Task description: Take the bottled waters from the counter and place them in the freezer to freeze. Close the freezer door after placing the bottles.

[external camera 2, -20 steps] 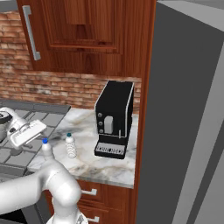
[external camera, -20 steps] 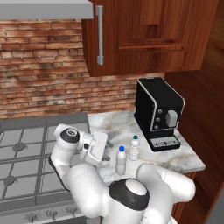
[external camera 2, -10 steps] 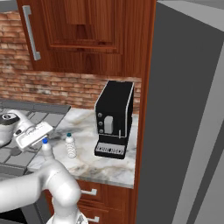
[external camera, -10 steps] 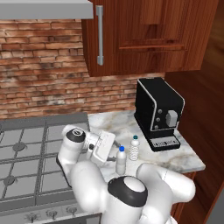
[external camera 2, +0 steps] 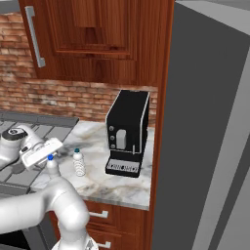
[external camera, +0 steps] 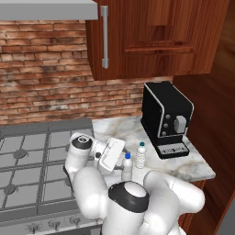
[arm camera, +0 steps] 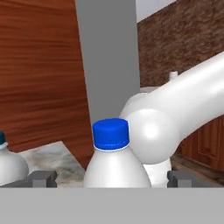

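A white robot arm lines up on the nearer of two bottled waters in a rendered kitchen, its tool spread wide and holding nothing. In the hand view the blue-capped bottle stands directly ahead, centred between the two dark fingertips, with daylight on both sides of its shoulders. The bottle is upright, its long axis running straight up from the marble surface, so the tool faces its side rather than its cap. The second bottle, topped with a darker cap, stands just beside the first, at the left edge of the hand view.

From the left base view, the tool reaches in from the stove side, and the blue-capped bottle sits immediately beyond it, toward the black coffee machine. The darker-capped bottle stands a little further along, between its twin and the machine. The right base view shows the same order: tool, then blue-capped bottle, then the other.

The grey freezer rises tall past the wooden panel to the right of the surface, with its door apparently shut. Judging by this, neither bottle has left the surface, and the coming move looks like a short push forward and a squeeze around the nearer bottle, taking care not to nudge its neighbour.
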